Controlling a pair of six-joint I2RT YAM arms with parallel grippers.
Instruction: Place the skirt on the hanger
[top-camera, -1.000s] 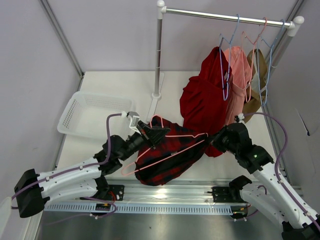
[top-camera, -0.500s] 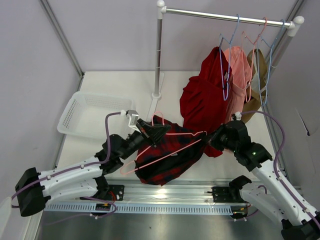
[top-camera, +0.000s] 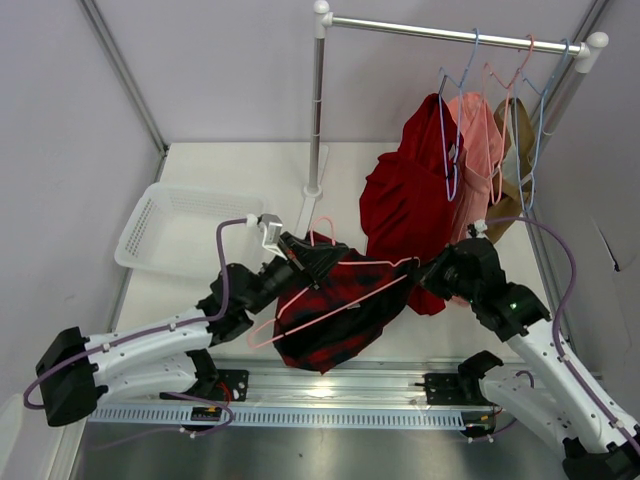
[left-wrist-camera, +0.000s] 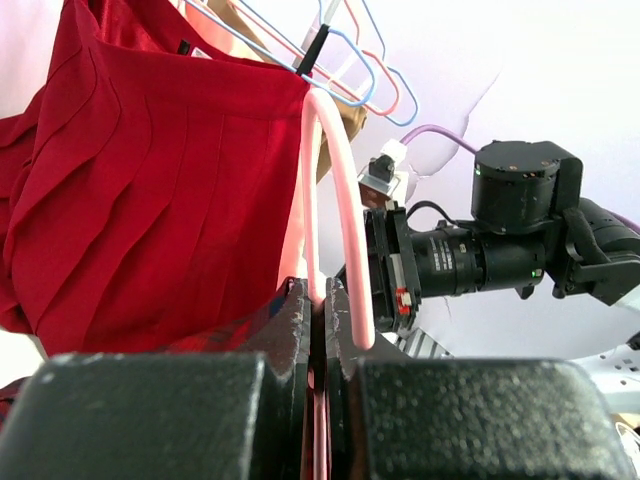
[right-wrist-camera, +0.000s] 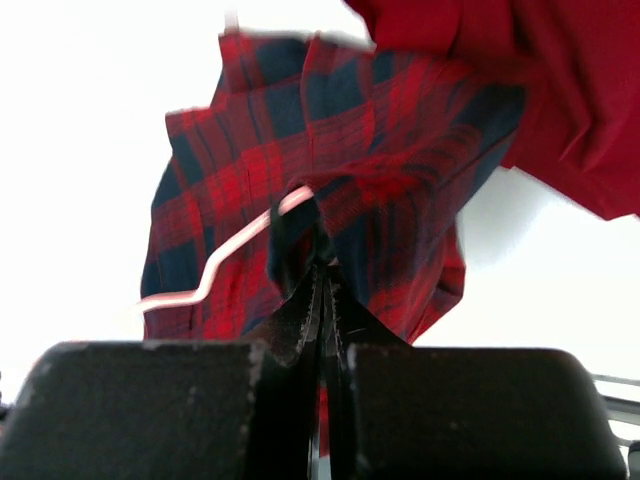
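Here, the left pincer (left-wrist-camera: 318, 300) is clamped tight on the thin pale-pink wire clothes hanger (left-wrist-camera: 345, 210) just under its hook. The right pincer (right-wrist-camera: 322, 275) is closed on a fold of the soft red-and-black plaid skirt (top-camera: 340, 310), at the spot where one end of the pink wire meets the cloth. Both things are held up off the worktop (top-camera: 230, 165), on the near side of the white upright post (top-camera: 318, 100) of the clothes rail. The hanger's long axis slants from near-left of that post out to its right, where it ends at the right pincer. The skirt sags below the wire between the two pincers, hanging from the right one and bunched. The right arm is the nearer one to the loose cloth, so settling the skirt along the wire looks to be its job. A plain red pleated garment (top-camera: 405, 210) hangs right of the post, close behind that pincer, and might snag.
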